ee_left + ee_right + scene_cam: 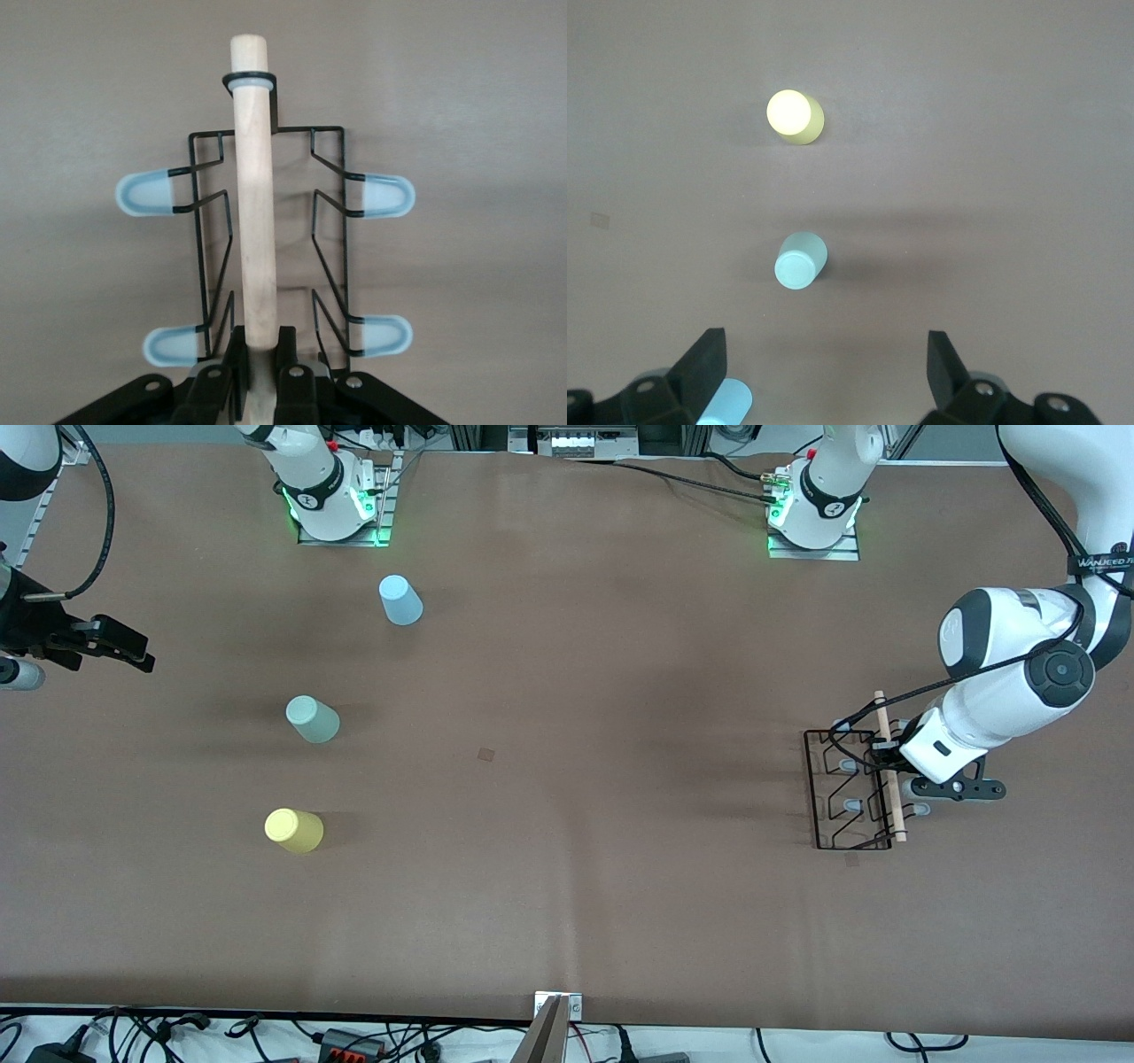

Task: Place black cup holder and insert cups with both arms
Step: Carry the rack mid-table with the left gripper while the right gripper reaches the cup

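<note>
The black cup holder (pixel 849 797) is at the left arm's end of the table. My left gripper (pixel 886 758) is shut on its wooden rod handle (pixel 893 797). In the left wrist view the fingers (pixel 233 343) clamp the rod (pixel 253 195) near one end, with blue-tipped pegs (pixel 142 193) on both sides. I cannot tell whether the rack rests on the table. The blue cup (pixel 400 600), green cup (pixel 312 719) and yellow cup (pixel 293 830) stand bottom up toward the right arm's end. My right gripper (pixel 115 646) is open and empty in the air beside them; its view (pixel 826 363) shows the yellow (pixel 795 116), green (pixel 801 260) and blue (pixel 725 405) cups.
The arm bases (pixel 332 496) stand along the table's edge farthest from the front camera. A small dark mark (pixel 485 754) lies mid-table. Cables and a metal bracket (pixel 554 1027) line the nearest edge. The brown table (pixel 620 868) is bare between the cups and the rack.
</note>
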Motion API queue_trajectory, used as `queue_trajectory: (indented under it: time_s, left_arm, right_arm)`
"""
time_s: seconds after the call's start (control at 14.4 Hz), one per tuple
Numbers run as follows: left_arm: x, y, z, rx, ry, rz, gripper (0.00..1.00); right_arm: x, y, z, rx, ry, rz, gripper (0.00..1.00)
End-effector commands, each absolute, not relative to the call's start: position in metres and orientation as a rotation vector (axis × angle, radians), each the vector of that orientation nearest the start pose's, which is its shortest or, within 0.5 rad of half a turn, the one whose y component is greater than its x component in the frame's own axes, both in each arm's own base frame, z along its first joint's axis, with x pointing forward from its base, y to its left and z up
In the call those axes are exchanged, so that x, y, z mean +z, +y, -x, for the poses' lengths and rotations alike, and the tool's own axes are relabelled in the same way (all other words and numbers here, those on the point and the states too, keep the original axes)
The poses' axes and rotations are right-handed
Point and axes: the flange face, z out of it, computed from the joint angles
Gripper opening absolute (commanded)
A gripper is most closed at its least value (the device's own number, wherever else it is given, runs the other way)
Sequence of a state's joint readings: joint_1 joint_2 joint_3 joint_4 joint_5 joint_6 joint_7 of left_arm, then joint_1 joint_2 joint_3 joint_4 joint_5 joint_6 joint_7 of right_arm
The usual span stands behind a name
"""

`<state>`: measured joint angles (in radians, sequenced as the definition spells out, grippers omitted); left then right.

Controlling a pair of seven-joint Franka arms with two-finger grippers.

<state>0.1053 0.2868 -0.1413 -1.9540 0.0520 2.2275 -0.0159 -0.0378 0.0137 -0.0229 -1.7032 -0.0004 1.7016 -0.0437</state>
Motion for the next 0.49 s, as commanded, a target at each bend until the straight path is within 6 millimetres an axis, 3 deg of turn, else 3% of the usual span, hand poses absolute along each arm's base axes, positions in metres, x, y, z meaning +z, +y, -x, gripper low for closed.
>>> queue_trajectory:
  time_s: [0.0,0.21,0.42]
  left_arm:
    - [0.363,-0.066,-0.616,0.0,0.176,3.172,0.01]
    - [0.397,-0.138,-0.619,0.013,0.213,3.189,0.01]
    - [0.415,-0.218,-0.622,0.101,0.148,3.196,0.01]
  right_arm:
    - [0.566,-0.034,-0.562,0.01,0.031,3.141,1.0]
    - [0.566,-0.034,-0.563,0.002,0.031,3.141,1.0]
    - [0.564,-0.034,-0.564,0.01,0.031,3.141,1.0]
